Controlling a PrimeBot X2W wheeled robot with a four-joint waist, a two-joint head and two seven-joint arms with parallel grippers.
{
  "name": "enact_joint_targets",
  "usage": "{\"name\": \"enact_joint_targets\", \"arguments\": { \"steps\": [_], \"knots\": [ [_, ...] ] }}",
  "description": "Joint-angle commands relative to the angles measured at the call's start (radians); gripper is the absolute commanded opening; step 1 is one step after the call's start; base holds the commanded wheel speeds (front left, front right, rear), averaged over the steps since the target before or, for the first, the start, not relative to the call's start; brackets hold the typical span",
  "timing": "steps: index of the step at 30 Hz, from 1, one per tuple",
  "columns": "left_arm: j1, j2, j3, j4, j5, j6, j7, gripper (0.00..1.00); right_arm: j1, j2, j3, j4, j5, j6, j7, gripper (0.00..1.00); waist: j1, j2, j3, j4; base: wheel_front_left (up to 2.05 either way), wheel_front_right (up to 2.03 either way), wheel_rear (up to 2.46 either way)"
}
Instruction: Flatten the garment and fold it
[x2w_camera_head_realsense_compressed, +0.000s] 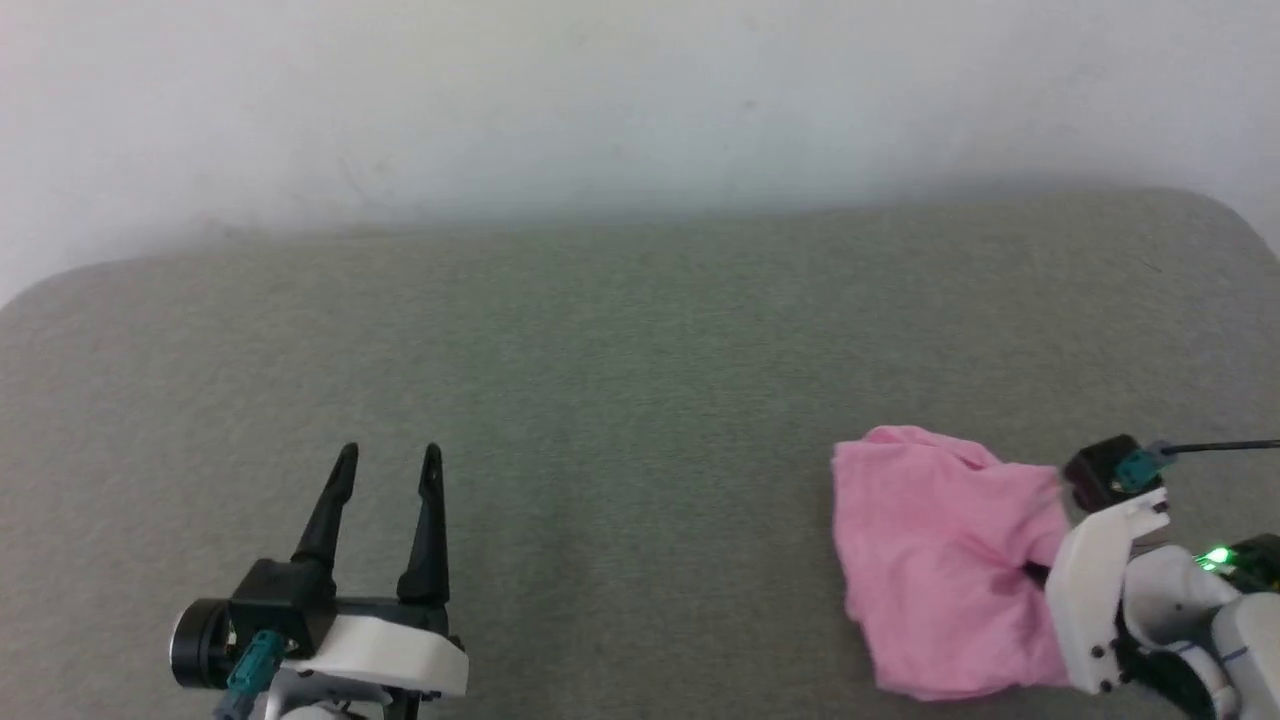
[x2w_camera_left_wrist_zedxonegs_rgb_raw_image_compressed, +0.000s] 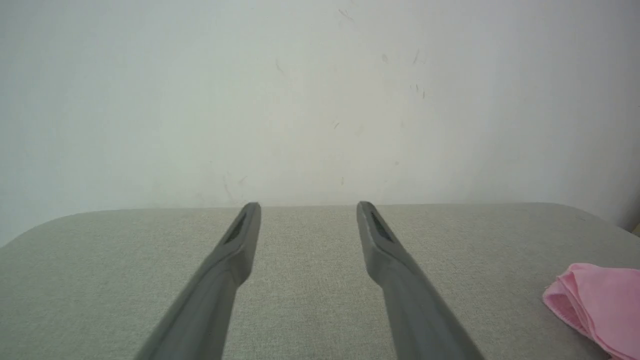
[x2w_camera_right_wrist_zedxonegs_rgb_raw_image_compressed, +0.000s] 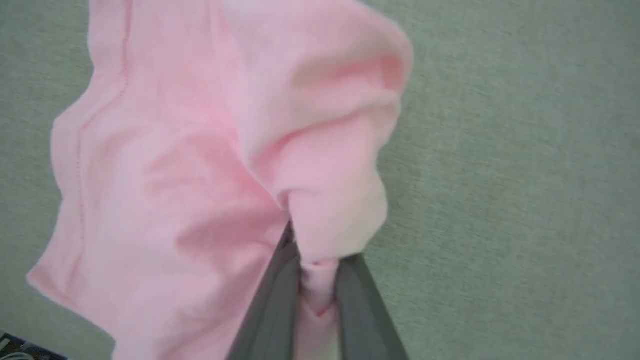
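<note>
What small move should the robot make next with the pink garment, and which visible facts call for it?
Probably move the right gripper a little further right, then open it to let go: its jaws are shut on a fold of the crumpled garment, which sits bunched at the surface's right side, far from the open left gripper.
</note>
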Motion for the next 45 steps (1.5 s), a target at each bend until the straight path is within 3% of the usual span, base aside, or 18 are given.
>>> {"name": "enact_joint_targets", "arguments": {
  "steps": [1, 8, 16, 17, 18, 19, 20, 28, 33, 38, 45],
  "knots": [
    [-0.023, -0.002, -0.007, -0.014, 0.016, -0.002, -0.005, 1.0, -0.027, -0.034, -0.005, 0.015, -0.014, -0.001, 0.0, 0.0, 0.0, 0.0, 0.085, -0.179, 0.0, 0.0, 0.0],
    [-0.151, 0.024, -0.054, -0.028, 0.062, -0.021, -0.005, 1.0, -0.143, -0.125, -0.062, 0.2, -0.016, -0.001, -0.099, 0.0, 0.0, 0.0, 0.25, -0.292, 0.0, 0.0, 0.0],
    [-0.277, 0.035, -0.1, -0.025, 0.094, -0.028, -0.004, 1.0, -0.315, -0.149, -0.169, 0.452, -0.042, -0.001, -0.337, 0.0, 0.0, 0.0, 0.372, -0.3, 0.0, 0.0, 0.0],
    [-0.286, 0.036, -0.103, -0.025, 0.095, -0.028, -0.004, 1.0, -0.334, -0.146, -0.183, 0.481, -0.047, -0.001, -0.368, 0.16, 0.0, 0.0, 0.378, -0.297, 0.0, 0.0, 0.0],
    [-0.292, 0.035, -0.105, -0.025, 0.094, -0.028, -0.004, 1.0, -0.353, -0.143, -0.196, 0.507, -0.055, -0.001, -0.405, 0.45, 0.0, 0.0, 0.383, -0.294, 0.0, 0.0, 0.0],
    [-0.297, 0.034, -0.106, -0.025, 0.093, -0.026, -0.004, 1.0, -0.371, -0.14, -0.212, 0.53, -0.064, -0.001, -0.452, 0.9, 0.0, 0.0, 0.387, -0.291, 0.0, 0.0, 0.0],
    [-0.3, 0.033, -0.109, -0.024, 0.093, -0.024, -0.004, 1.0, -0.384, -0.134, -0.225, 0.557, -0.072, -0.001, -0.491, 1.0, 0.0, 0.0, 0.389, -0.287, 0.0, 0.0, 0.0],
    [-0.28, 0.022, -0.108, -0.017, 0.064, -0.001, -0.004, 1.0, -0.401, -0.114, -0.324, 0.698, -0.171, -0.001, -0.832, 1.0, 0.0, 0.0, 0.34, -0.237, 0.0, 0.0, 0.0],
    [-0.242, 0.015, -0.104, -0.01, 0.046, 0.016, -0.004, 1.0, -0.362, -0.095, -0.338, 0.685, -0.165, -0.001, -0.929, 1.0, 0.0, 0.0, 0.276, -0.2, 0.0, 0.0, 0.0],
    [-0.186, 0.007, -0.091, -0.014, 0.017, 0.044, -0.004, 1.0, -0.262, -0.059, -0.333, 0.557, -0.172, -0.001, -0.968, 1.0, 0.0, 0.0, 0.19, -0.133, 0.0, 0.0, 0.0],
    [-0.091, 0.003, -0.046, -0.005, -0.019, 0.069, -0.005, 1.0, -0.074, 0.068, -0.29, 0.283, -0.194, -0.001, -0.925, 1.0, 0.0, 0.0, 0.081, -0.03, 0.0, 0.0, 0.0]
  ]
}}
